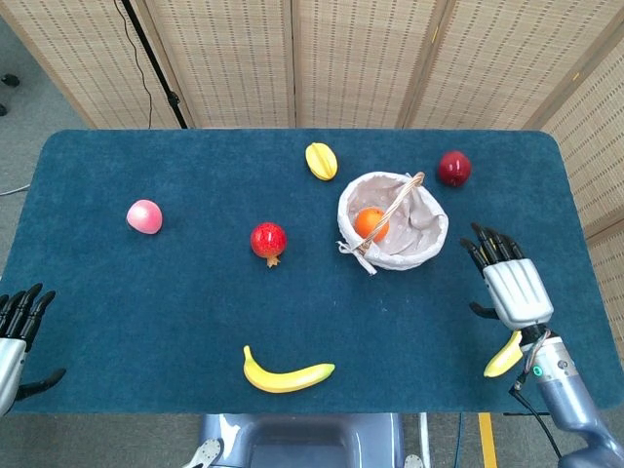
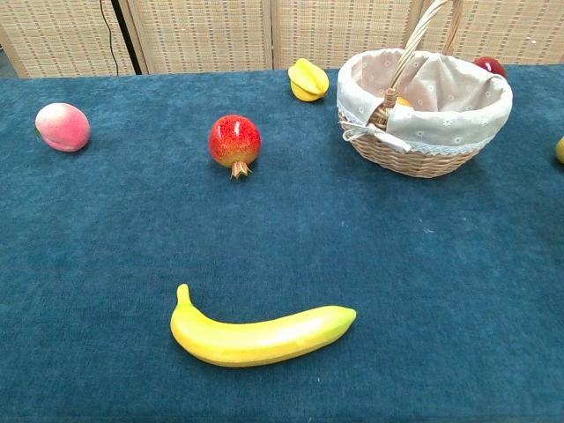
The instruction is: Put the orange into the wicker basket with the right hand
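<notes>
The orange [image 1: 370, 222] is seen lying inside the wicker basket [image 1: 421, 244], on the cloth lining and just left of the arched handle, so the placing is judged to be done and nothing of the task is thought to remain but clearing the arm. In the chest view only a sliver of the fruit is glimpsed behind the basket's near rim. The right hand [image 1: 512, 286] is held well apart from the basket, to its right and nearer the robot, above the counter [image 1: 175, 292]; that spacing is read as leaving the basket free of any knock. Its fingers [image 1: 490, 245] are spread straight and pointed away from the robot, and nothing is held or touched by them. A small yellow fruit [image 1: 502, 357] is partly hidden beneath the wrist, and whether it is touched cannot be told. The left hand [image 1: 18, 327] is kept at the near left corner of the counter, fingers apart and empty, since the task is given to the other side. A banana [image 1: 287, 373], a pomegranate [image 1: 268, 240], a peach [image 1: 144, 216], a starfruit [image 1: 321, 161] and a red apple [image 1: 453, 168] are left lying loose on the counter, none in contact with the basket.
</notes>
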